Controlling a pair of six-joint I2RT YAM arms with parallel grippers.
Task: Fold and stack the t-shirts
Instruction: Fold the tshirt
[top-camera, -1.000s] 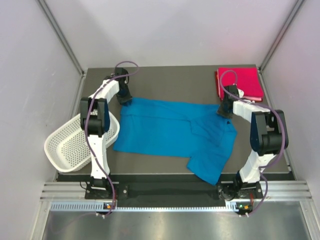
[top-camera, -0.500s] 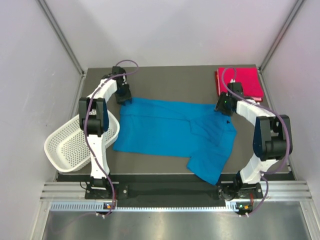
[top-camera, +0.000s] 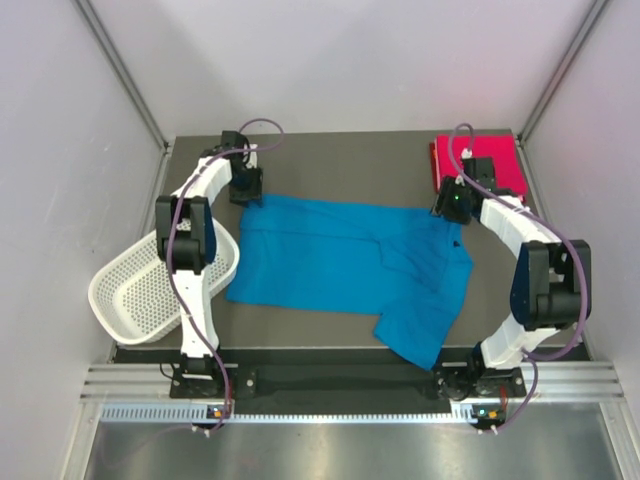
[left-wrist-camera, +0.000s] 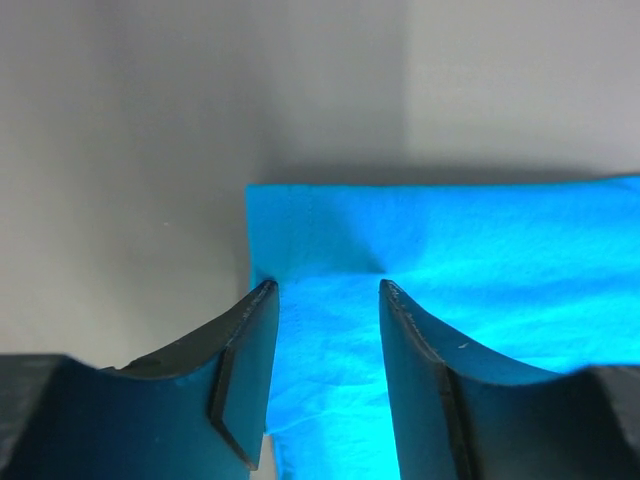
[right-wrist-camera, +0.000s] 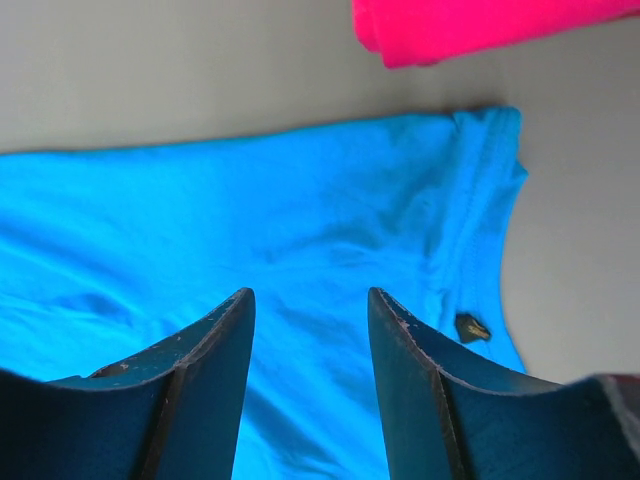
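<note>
While the pink-red t-shirt (top-camera: 500, 165) is seen folded at the far right corner of the table (top-camera: 350, 150), the blue t-shirt (top-camera: 330, 265) is laid mid-surface, only partly folded; 1 of 2 judged done; left gripper (left-wrist-camera: 325, 290) and right gripper (right-wrist-camera: 310, 295) are parted over its far edge, nothing grasped.

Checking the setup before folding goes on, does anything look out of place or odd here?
The white basket sits tilted, hanging past the table's left edge. The blue t-shirt lies crooked, one corner trailing toward the near edge. A small dark fleck rests on it.
</note>
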